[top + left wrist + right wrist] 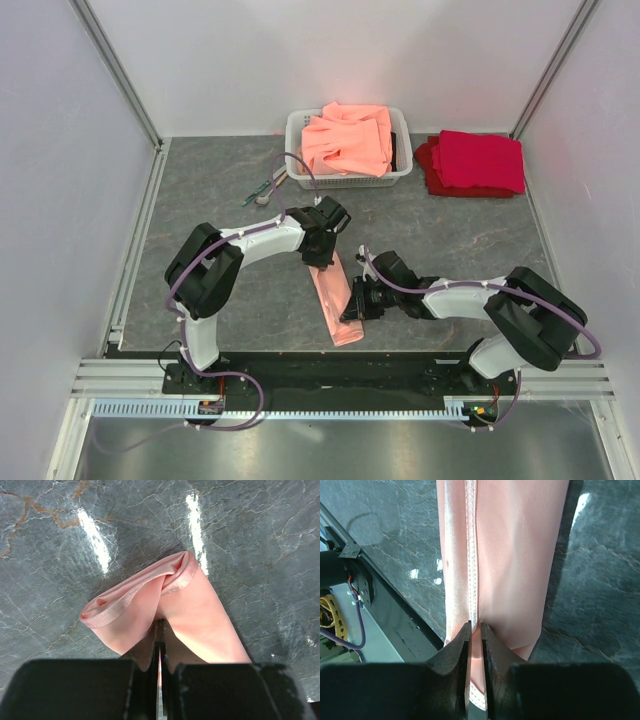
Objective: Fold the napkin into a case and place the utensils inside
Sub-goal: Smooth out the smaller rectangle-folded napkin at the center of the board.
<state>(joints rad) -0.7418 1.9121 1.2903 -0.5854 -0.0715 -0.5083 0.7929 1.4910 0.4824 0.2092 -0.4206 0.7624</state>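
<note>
Each end effector is pinched shut on the napkin (338, 305). The left end effector (322, 260) grips the far end. The right end effector (358, 303) grips the long edge close to the near end. The napkin is folded into a long thin strip. It lies on the desk (470, 230) between the two arms and runs from 11 o'clock to 5 o'clock. The utensils (266, 190) lie well apart from the strip, out at 11 o'clock, just beside the white basket (295, 125). I think the left arm is nearer to them, so it looks best for fetching them.
</note>
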